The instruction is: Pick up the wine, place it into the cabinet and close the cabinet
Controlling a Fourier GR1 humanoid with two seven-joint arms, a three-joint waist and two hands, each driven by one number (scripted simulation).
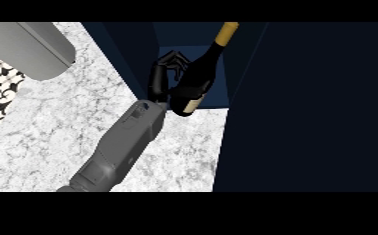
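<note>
So only one arm is in the head view: the grey forearm point(122, 144) comes in from the lower left and runs diagonally up across the marble surface point(59, 129). The left hand point(164, 74) is clenched on the wine bottle point(198, 74), with its dark fingers curled against the bottle's left side around the shoulder.

The bottle sits in the mouth of the cabinet point(218, 99) and is tilted. Its gold foil top point(227, 30) points up and to the right, deeper into the opening. Its base, with the cream label point(190, 104), is right at the front lip where the cabinet floor meets the surface. I can't tell whether the base is resting there or hanging just above it.

It's tight around the bottle. The cabinet's dark left wall point(122, 49) is right beside the hand, so the hand is squeezed between that wall and the bottle. On the other side a big dark navy panel point(303, 109) fills the whole right of the view. It starts just beside the bottle, and I can't say whether it's the door or the cabinet's side.

Off to the upper left, well apart from all this, a grey rounded thing point(33, 49) lies on the surface. A black-and-white checkered patch point(6, 86) peeks in at the left edge below it.
</note>
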